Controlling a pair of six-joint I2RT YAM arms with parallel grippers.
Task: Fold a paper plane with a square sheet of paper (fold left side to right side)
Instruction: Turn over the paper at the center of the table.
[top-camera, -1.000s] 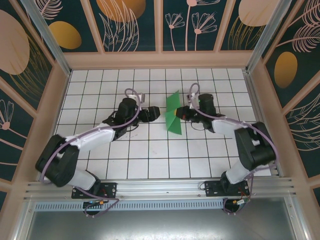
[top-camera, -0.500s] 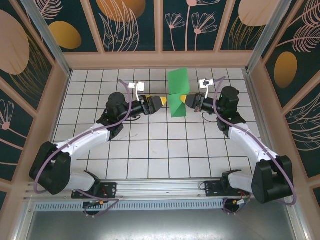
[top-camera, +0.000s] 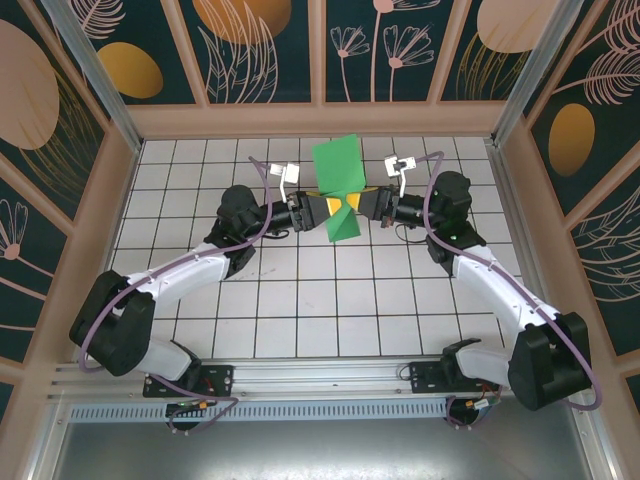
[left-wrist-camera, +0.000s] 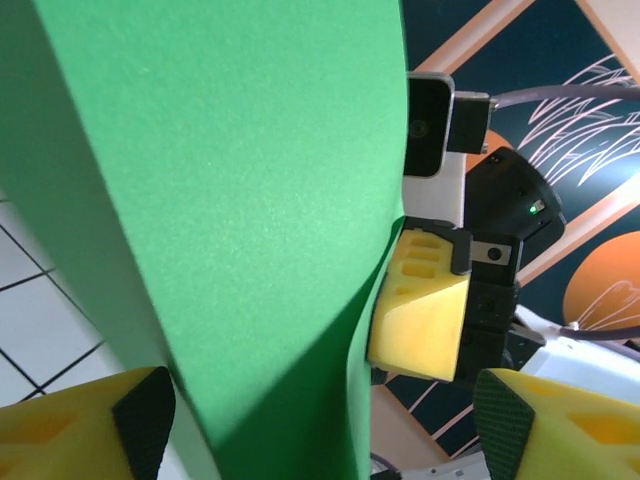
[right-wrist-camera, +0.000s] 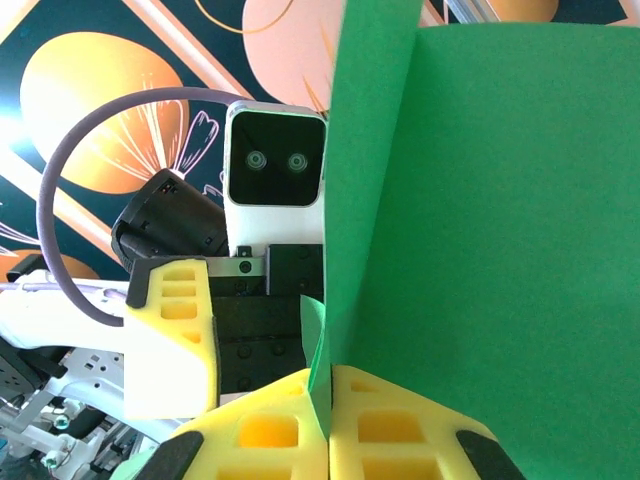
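Note:
The green sheet of paper (top-camera: 336, 168) hangs in the air above the back middle of the tiled table, folded along a crease. My right gripper (top-camera: 360, 206) is shut on its lower right edge; in the right wrist view its yellow fingers (right-wrist-camera: 390, 430) pinch the paper (right-wrist-camera: 500, 200) at the fold, gripper (right-wrist-camera: 330, 400). My left gripper (top-camera: 322, 210) faces it from the left and stands open. In the left wrist view the paper (left-wrist-camera: 230, 200) lies between the gripper's (left-wrist-camera: 320, 420) spread fingertips (left-wrist-camera: 145, 420), and the right gripper's yellow finger (left-wrist-camera: 420, 310) shows behind the paper.
The white tiled table (top-camera: 300, 300) is boxed in by patterned walls, with a wooden ledge (top-camera: 320, 120) at the back. Both arms reach inward and nearly meet at the paper, and bare tiles lie in front of them.
The paper rose off the table in the right gripper, then shifted left and tilted. The left gripper moved right until its open fingers reached around the paper.

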